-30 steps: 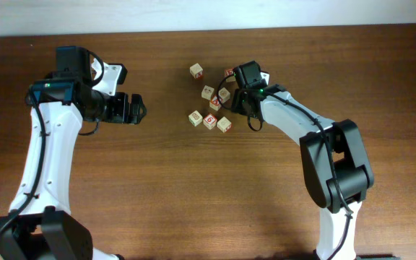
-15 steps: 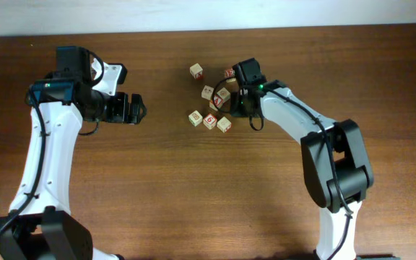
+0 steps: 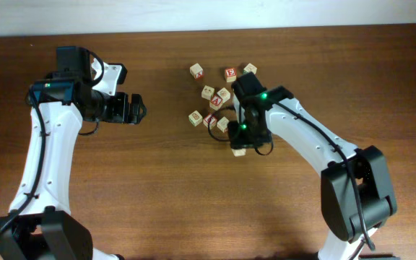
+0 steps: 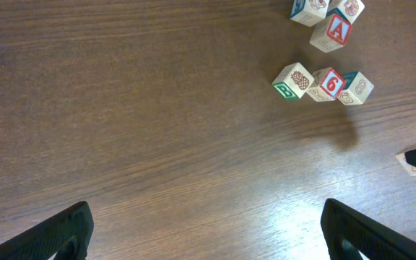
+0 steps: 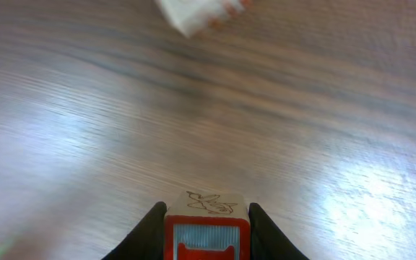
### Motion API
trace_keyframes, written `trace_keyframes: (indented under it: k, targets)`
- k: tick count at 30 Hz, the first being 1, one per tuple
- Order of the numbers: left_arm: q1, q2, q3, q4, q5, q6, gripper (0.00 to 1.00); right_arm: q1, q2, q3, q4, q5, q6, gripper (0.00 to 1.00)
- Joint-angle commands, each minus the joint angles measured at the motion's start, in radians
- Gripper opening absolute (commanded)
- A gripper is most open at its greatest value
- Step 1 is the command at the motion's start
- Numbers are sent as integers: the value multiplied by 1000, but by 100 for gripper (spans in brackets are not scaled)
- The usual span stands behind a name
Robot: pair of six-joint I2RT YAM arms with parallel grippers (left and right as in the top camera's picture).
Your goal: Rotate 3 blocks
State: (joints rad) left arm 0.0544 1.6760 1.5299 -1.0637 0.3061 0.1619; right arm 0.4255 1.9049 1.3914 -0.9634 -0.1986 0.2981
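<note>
**tabletop_tim:** Overhead first. The right gripper point(image 3: 238, 143) is clamped on one block point(image 3: 238, 151), on the robot's side of the other blocks point(image 3: 209, 120) and clear of them. My guess is it's partway through turning one of the three. The arm reaches in from the right with the elbow bent and the wrist aimed down at the table point(image 3: 157, 195).

**knobby:** And the left gripper point(image 3: 137, 108)?

**tabletop_tim:** It's well left of the pile with its jaws wide and nothing in them. The arm is folded and points across toward the blocks.

**knobby:** The left wrist view agrees. Its fingers point(image 4: 56, 235) are spread out to the bottom corners with bare wood between them. The A block point(image 4: 336, 30) is top right and the 6 block point(image 4: 328, 83) sits below it. At the far right edge the held block peeks in with a dark bit of the right gripper on it.

**tabletop_tim:** In the right wrist view the block is pinched square between the two fingers. A red-bordered face points at the camera and there's a small line drawing on top. No letter is readable. The block is lifted clear of the wood.

**knobby:** So what's next?

**tabletop_tim:** Probably setting the block down flat and letting go almost at once, well away from the pile so nothing gets knocked. There's no telling how many are already done.
</note>
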Motion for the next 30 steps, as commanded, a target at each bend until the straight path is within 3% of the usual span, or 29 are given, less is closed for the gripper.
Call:
trace_keyframes:
  k: [1, 5, 6, 7, 12, 17, 19, 23, 25, 30]
  targets:
    - [0, 2, 18, 0, 1, 12, 99, -1, 5, -66, 6, 111, 32, 28]
    - [0, 2, 18, 0, 1, 12, 99, -1, 5, -113, 39, 121, 32, 29]
    - [0, 2, 18, 0, 1, 12, 99, -1, 5, -113, 39, 120, 32, 39]
    - [0, 2, 18, 0, 1, 12, 99, -1, 5, -113, 39, 121, 32, 42]
    - [0, 2, 18, 0, 1, 12, 99, -1, 5, -104, 35, 116, 26, 46]
    - [0, 2, 18, 0, 1, 12, 99, -21, 5, 178, 39, 130, -5, 47]
    - [0, 2, 18, 0, 1, 12, 99, -34, 5, 297, 137, 155, -4, 47]
    - [0, 2, 18, 0, 1, 12, 99, -34, 61, 359, 343, 204, 17, 51]
    - [0, 2, 18, 0, 1, 12, 99, -34, 145, 409, 370, 211, 59, 51]
    - [0, 2, 18, 0, 1, 12, 99, -33, 309, 427, 404, 223, 316, 62]
